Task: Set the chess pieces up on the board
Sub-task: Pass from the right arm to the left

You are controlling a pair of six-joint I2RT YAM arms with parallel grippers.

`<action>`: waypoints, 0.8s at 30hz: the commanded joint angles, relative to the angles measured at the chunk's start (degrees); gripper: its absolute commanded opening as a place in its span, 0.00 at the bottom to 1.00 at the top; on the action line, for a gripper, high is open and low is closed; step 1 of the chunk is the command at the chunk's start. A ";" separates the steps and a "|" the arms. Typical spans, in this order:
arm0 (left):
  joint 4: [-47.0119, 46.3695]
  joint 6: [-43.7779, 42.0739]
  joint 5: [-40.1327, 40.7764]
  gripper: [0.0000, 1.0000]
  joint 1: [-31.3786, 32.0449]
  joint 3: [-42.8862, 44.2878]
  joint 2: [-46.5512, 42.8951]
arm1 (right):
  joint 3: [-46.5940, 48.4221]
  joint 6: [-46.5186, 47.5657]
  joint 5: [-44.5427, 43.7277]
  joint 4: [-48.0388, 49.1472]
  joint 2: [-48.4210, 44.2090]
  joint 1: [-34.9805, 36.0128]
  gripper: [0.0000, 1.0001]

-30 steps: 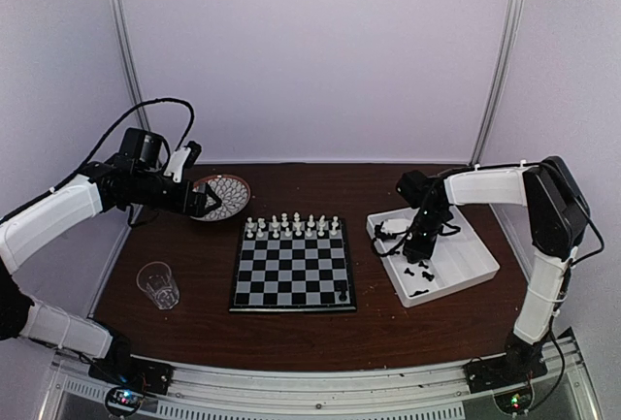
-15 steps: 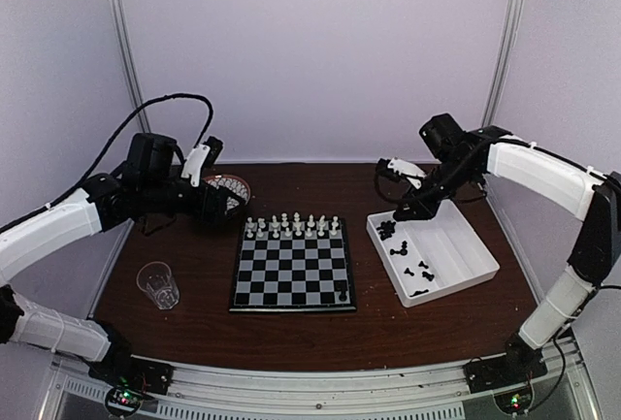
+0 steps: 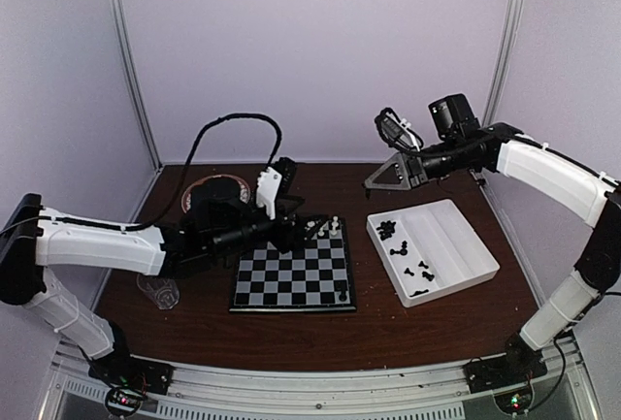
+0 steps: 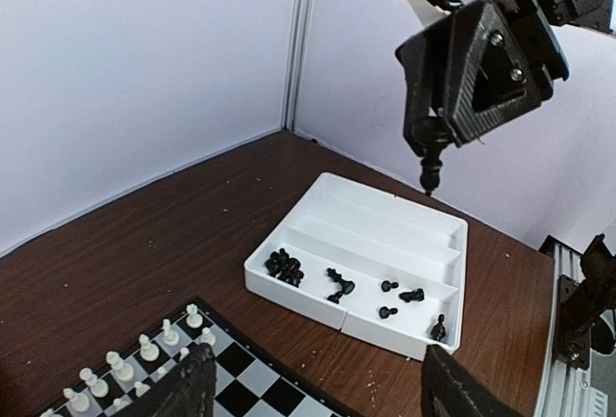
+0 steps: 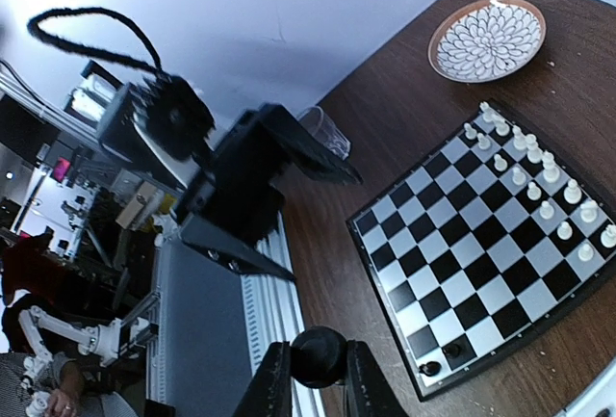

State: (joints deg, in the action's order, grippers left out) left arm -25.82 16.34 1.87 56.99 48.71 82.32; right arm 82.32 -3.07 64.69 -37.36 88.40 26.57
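Pinches a small black chessman (image 4: 429, 171) in the right gripper (image 4: 426, 136) — raised well above the tabletop toward its far edge, near the white compartmented tray (image 3: 456, 245). Hangs the left gripper (image 4: 318, 383) high at the far edge of the black-and-grey checked chessboard (image 3: 291, 279), claw spread, nothing in it. Shows white chessmen (image 5: 544, 191) along that far edge, two black ones (image 3: 343, 294) at the board's near-right corner — more black ones (image 3: 388, 231) in the tray.

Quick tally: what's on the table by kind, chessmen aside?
board: 1
tray: 1
plate: 1
cup: 1
Total: 4
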 commanded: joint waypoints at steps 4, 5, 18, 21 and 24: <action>-18.30 0.56 2.28 0.76 3.26 6.80 9.64 | -4.66 -17.65 8.47 18.50 -1.62 -0.37 0.16; -18.37 1.00 2.04 0.76 3.33 7.91 10.84 | -4.82 -17.73 8.46 18.64 -1.85 -0.38 0.16; -17.03 3.30 -2.75 0.63 3.31 17.45 19.02 | -7.04 -18.73 8.15 20.80 -4.20 -0.38 0.18; -16.83 3.43 -4.05 0.57 3.33 18.14 19.44 | -7.16 -18.91 8.18 21.05 -4.25 -0.37 0.18; -16.82 3.20 -4.67 0.50 3.35 18.57 19.54 | -7.32 -18.82 8.05 21.15 -4.29 -0.39 0.18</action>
State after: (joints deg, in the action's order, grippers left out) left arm -40.25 19.49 -0.67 60.27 65.36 101.38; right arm 75.81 -21.45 71.92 -18.11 85.41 26.52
